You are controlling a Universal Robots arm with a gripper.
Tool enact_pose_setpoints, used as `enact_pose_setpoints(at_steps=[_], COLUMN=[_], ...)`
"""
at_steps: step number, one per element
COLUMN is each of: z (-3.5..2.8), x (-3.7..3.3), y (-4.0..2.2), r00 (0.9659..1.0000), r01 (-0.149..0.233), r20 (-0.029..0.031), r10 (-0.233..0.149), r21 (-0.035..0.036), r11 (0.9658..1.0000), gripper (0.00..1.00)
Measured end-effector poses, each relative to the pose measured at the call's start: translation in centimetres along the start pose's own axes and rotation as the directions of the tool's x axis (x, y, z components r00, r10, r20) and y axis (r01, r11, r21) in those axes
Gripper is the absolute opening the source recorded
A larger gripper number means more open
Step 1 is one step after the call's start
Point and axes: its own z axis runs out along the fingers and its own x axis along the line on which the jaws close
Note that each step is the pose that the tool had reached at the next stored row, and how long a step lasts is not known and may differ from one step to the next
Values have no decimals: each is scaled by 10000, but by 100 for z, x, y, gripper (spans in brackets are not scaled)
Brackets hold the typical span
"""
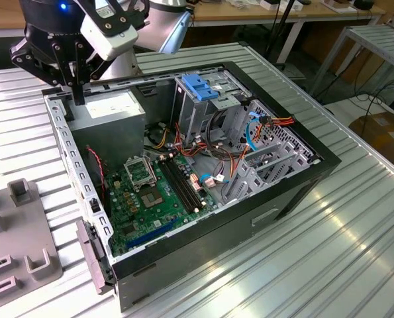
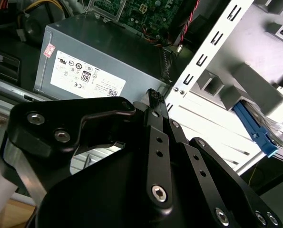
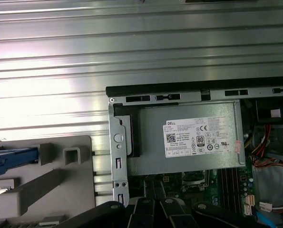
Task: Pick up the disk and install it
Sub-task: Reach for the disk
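The disk (image 3: pixel 13 159) is lying in a grey holder (image 3: pixel 60 166) on the ribbed metal worktop (image 3: pixel 131 47), outside the open computer case (image 1: pixel 302 185) and well apart from the tool (image 2: pixel 155 97). Of the disk, the blue bracket along its edge is showing in both wrist views, and in the second wrist view the disk (image 2: pixel 255 130) is sitting off to one side of the tool's tip, beyond the case's slotted metal rail (image 2: pixel 205 57). The tool's fingers are pressing together and are pinching nothing. In the exterior view the tool (image 1: pixel 79 99) is hanging over the case's corner, and directly beneath and just beside it is lying the large grey box with a white label (image 2: pixel 93 61). Farther from the tool, inside the case, the green motherboard (image 1: pixel 150 199) is lying flat, and the blue handle (image 1: pixel 200 86) is topping the metal cage.
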Motion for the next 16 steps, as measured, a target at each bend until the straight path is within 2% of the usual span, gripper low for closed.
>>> enact_pose_setpoints(at_steps=[16], z=[-3], x=[103], y=[-8], r00=[10000], r01=[0], r20=[0], r10=[0], r21=[0], r11=[10000], gripper=[10])
